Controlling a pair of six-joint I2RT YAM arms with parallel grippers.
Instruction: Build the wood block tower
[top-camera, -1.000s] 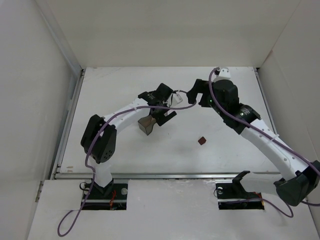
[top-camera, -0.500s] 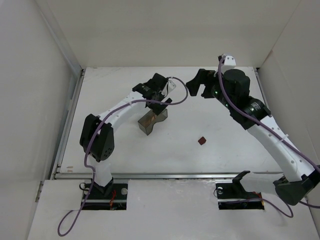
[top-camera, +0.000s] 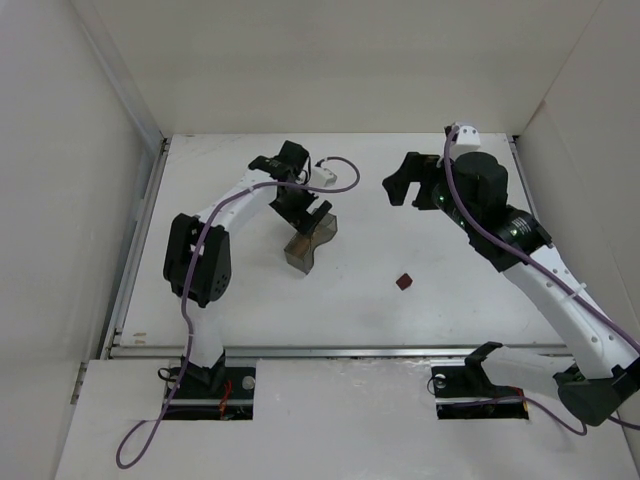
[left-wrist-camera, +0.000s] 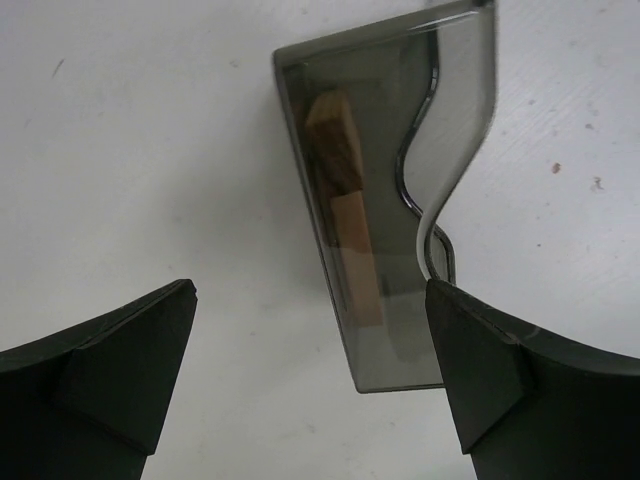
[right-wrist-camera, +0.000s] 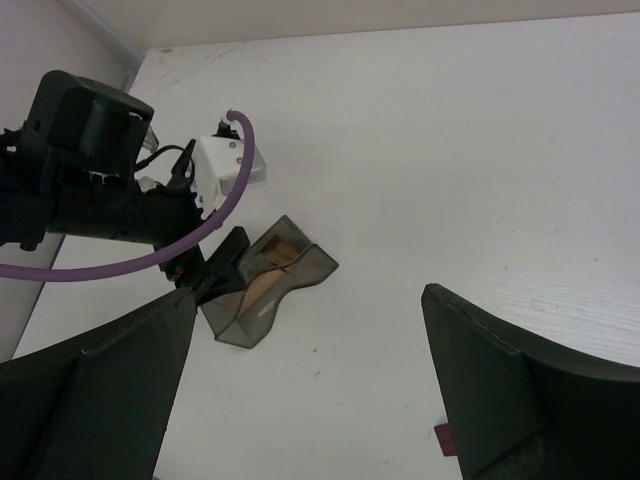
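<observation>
- Directly above the dark translucent rectangular plastic bin, the left fingers stand spread wide and hold nothing. One tip shows on each side of the bin's near end, and neither appears to touch it.
- Inside that bin lie a light tan wooden block and a darker brown one, end to end. Their long axis runs along the bin's length, straight away from the left fingers.
- Which way the bin's opening faces I cannot tell for sure; its wavy rim suggests it is tipped onto its side.
- Off the bin's near-right side and well apart from it, a small dark reddish-brown wooden block sits alone on the white bench.
- Far-right of the bin, the right fingers hang wide apart and empty, well clear of both bin and blocks.
- No tower stands yet.
- The left arm is plainly the nearer one to the blocks in the bin. Its gap spans the bin's width, though, so closing would likely meet the walls before the wood.
- The reddish-brown block lies on the right arm's side of the bin.
</observation>
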